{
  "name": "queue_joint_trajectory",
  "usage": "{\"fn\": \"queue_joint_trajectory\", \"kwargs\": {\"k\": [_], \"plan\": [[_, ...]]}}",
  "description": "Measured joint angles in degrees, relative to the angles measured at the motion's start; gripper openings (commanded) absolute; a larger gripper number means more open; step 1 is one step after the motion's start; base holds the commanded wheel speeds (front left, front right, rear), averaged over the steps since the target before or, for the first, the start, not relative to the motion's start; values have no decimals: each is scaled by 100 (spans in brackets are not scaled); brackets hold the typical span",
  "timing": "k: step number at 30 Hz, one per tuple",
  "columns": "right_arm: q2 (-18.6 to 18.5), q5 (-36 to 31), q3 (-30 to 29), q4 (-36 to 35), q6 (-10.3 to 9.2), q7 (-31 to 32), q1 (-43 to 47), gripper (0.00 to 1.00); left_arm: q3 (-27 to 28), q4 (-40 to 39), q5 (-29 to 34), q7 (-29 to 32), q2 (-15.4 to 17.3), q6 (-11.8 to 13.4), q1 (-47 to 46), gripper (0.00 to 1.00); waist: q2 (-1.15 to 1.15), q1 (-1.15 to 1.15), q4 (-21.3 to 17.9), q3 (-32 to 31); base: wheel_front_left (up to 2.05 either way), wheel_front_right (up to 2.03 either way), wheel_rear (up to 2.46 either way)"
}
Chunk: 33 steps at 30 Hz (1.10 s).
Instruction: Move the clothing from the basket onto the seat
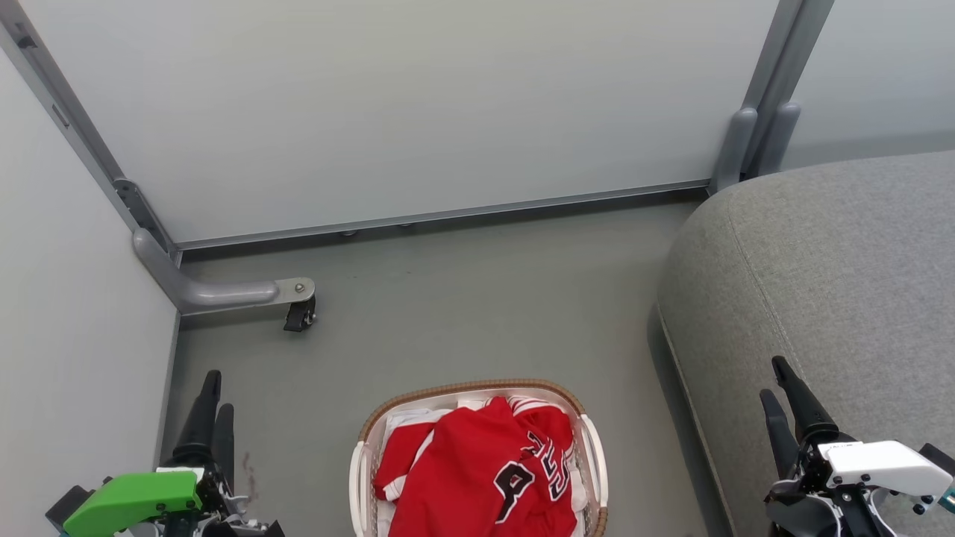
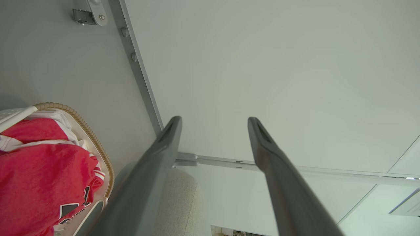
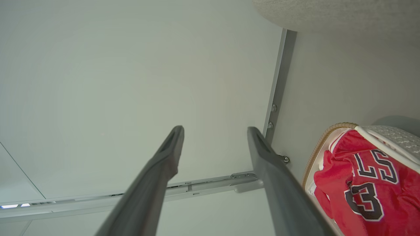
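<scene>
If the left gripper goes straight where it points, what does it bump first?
Most likely the pale wall panel; the left gripper has nothing nearer in line, though depth is unclear.

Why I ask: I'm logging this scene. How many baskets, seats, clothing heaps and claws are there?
basket: 1
seat: 1
red clothing heap: 1 (number of garments in it cannot be told)
claws: 2, left claw and right claw, both open
Total: 5
</scene>
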Motion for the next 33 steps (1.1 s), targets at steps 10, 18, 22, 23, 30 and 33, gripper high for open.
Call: {"fn": "queue_joint_trajectory", "kwargs": {"k": [10, 18, 22, 23, 30, 33], "plan": [[4, -301, 7, 5, 1, -293, 42, 100, -354, -36, 142, -288, -4, 1, 14, 100, 0, 0, 0, -5, 0, 0, 0], [-4, -981, -123, -130, 1, -497, 53, 100, -556, -203, 758, -492, -3, 1, 14, 100, 0, 0, 1, -8, 0, 0, 0], [-10, -1459, -177, -253, 0, -590, 63, 100, -589, -298, 1172, -586, -2, 1, 14, 100, 0, 0, 4, -8, 0, 0, 0], [-11, -1586, -186, -290, 1, -615, 63, 100, -592, -326, 1289, -612, -1, 1, 14, 100, 0, 0, 5, -8, 0, 0, 0], [-18, -2464, -201, -536, 1, -762, 76, 100, -619, -509, 2216, -762, 1, 33, 13, 100, 0, 0, 11, -2, 0, 0, 0], [-21, -2866, -199, -621, 1, -826, 85, 100, -673, -583, 2591, -824, 2, 65, 13, 100, 0, 0, 13, 0, 0, 0, 0]]}}
